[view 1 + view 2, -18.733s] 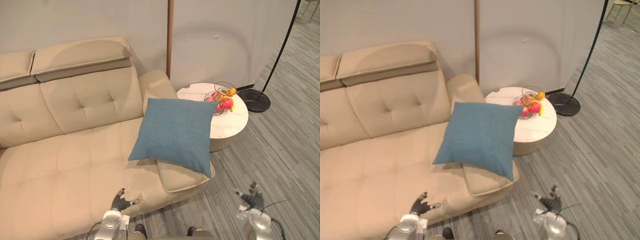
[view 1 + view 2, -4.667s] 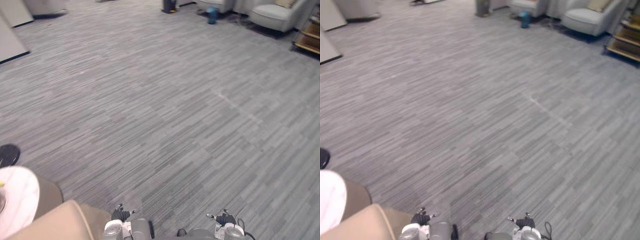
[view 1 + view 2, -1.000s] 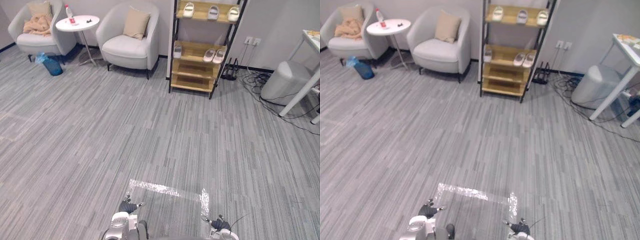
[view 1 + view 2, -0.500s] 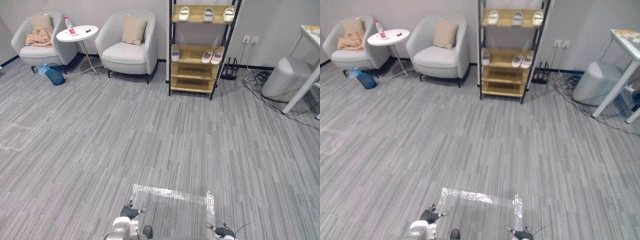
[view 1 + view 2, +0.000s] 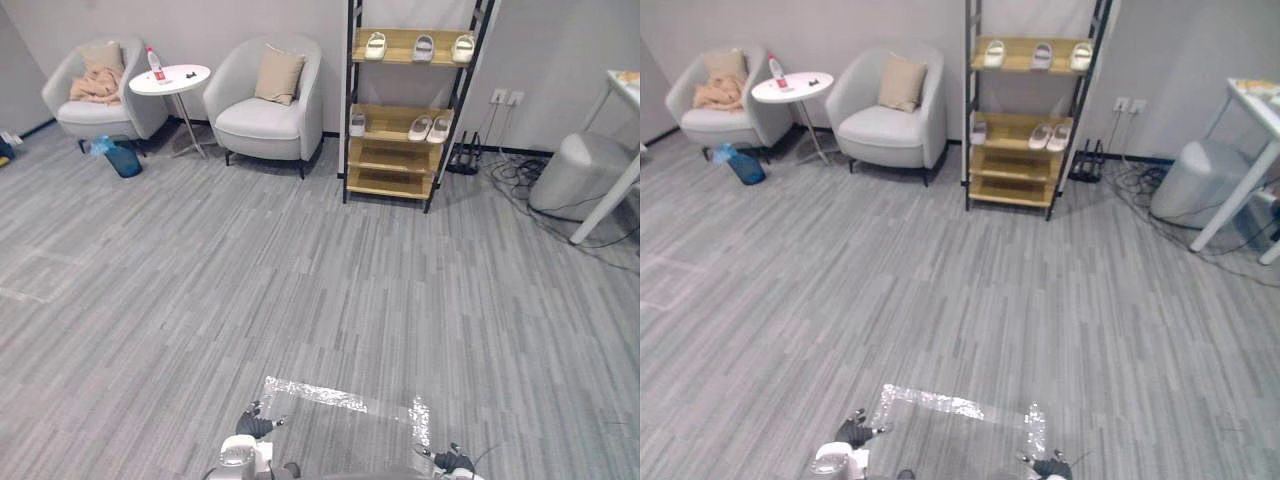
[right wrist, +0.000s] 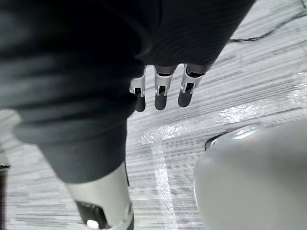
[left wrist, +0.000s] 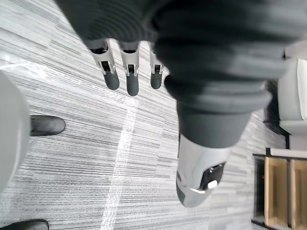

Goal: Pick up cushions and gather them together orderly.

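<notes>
Left eye view has swung onto cushions (image 5: 279, 74) upper left; left hand (image 7: 111, 76) and right hand (image 6: 159, 98) fingers straight, empty.

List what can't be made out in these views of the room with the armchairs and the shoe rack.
Left eye view, white table: cut off by the right edge, its top barely shows.
Small dark item on the round side table: too small to identify.
Cushion on the far armchair: lower part hidden behind a crumpled beige cloth.
</notes>
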Motion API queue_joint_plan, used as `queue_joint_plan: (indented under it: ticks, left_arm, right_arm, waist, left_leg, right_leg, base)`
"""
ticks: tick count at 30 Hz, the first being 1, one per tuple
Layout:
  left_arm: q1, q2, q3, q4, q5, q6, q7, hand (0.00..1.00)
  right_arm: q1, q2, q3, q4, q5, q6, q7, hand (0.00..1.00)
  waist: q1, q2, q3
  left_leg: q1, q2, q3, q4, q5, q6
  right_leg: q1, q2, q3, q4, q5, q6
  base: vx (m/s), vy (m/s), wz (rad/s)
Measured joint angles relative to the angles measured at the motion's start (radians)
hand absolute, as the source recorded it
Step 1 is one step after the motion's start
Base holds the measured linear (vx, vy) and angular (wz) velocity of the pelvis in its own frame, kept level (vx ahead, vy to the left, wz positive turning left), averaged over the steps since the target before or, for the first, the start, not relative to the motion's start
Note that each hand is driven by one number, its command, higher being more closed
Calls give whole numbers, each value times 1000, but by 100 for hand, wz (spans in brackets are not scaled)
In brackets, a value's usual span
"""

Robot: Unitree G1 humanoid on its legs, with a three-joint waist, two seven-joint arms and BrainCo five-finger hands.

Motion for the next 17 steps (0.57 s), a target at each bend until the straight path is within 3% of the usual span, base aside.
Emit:
queue_joint_plan:
  ticks: [5,17]
  left_arm:
    - [-9,22,-30,16,-15,1,-2,0]
    - [-22,65,-105,54,-14,2,-5,0]
  right_arm:
    - [-2,-1,-15,41,1,0,0,0]
    - [-4,-28,-30,77,3,-4,-4,0]
  waist:
    - [-3,-22,-6]
    - [-13,-22,-2]
  left_leg:
    - [18,35,-57,1,-14,-30]
    - [32,-2,-53,53,-71,1]
  right_leg:
    - [81,36,-50,-72,10,-16]
    - [137,1,-19,-131,19,-6]
  base:
    - [178,-89,24]
    - [63,31,-4]
